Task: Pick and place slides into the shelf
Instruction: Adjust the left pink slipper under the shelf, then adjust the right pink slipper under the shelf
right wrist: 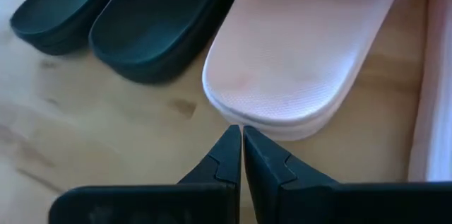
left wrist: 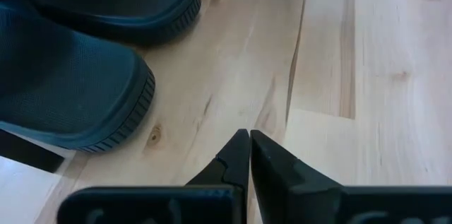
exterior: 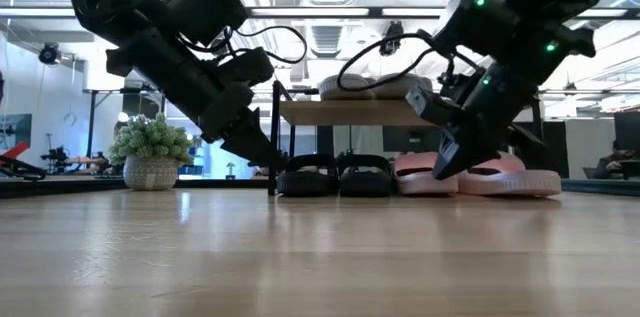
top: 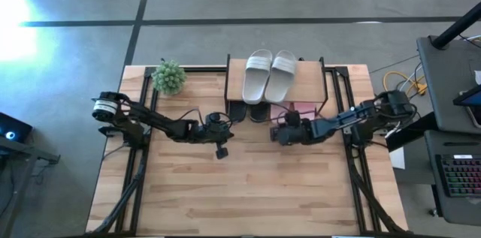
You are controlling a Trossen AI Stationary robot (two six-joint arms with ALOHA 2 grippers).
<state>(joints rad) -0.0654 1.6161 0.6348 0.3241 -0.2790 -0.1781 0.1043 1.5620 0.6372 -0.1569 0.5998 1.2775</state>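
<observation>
A pale grey-white pair of slides (top: 269, 75) lies on the shelf's wooden top board (top: 310, 80). Under that board, on the tabletop, a black pair (exterior: 335, 174) stands left of a pink pair (exterior: 480, 175), heels toward the near edge. My left gripper (left wrist: 249, 140) is shut and hovers just in front of the black heels (left wrist: 70, 75), a short gap away. My right gripper (right wrist: 242, 138) is shut, with its tips at the heel of the left pink slide (right wrist: 304, 54). In the high view both grippers (top: 228, 119) (top: 275, 128) sit at the shelf's near side. My right gripper's shut fingertips come in low from the near side, slanting down, and stand at the rounded heel edge (right wrist: 247, 119) of the left pink slide, which lies flat on the table. I cannot tell whether they touch it.
A small potted plant (top: 169, 76) stands at the far left of the table, beside the shelf's black frame (exterior: 272, 137). The second pink slide (right wrist: 434, 111) lies right of the first. Bare wooden tabletop (top: 248, 185) stretches toward the near edge. A desk with a keyboard (top: 458, 174) stands off the table's right.
</observation>
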